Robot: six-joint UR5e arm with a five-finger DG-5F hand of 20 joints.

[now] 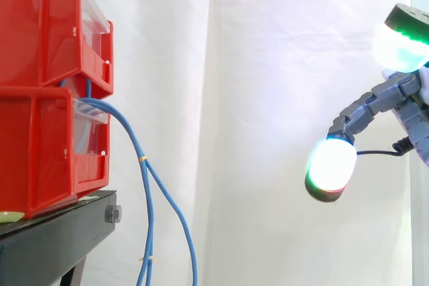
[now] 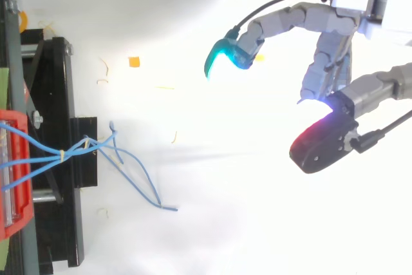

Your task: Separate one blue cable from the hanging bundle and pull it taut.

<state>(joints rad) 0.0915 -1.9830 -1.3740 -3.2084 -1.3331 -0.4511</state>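
the hand (image 2: pixel 325 62) hangs released, its fingers spread and loosely bent with nothing between them, well apart from the work. that wide spread looks like readiness to close on a single strand, not a whole clump. its glowing fingertips (image 1: pixel 332 165) point toward the blue cables (image 1: pixel 144 165), with a wide stretch of white curtain (image 1: pixel 268 65) between them.

the cables come out from between the two stacked red bins (image 1: pixel 47 85) and droop past the edge of the black stand (image 1: pixel 53 239), held together by small yellow ties (image 1: pixel 143 159), so one strand has to be teased away from its neighbours.

the side view gives the drop: the strands hang together, then part lower down. the top view gives the fan: the cables (image 2: pixel 77 149) cross at a tie (image 2: pixel 62 154), and one loose end (image 2: pixel 174 209) trails out toward the hand's side, probably the easiest to reach.
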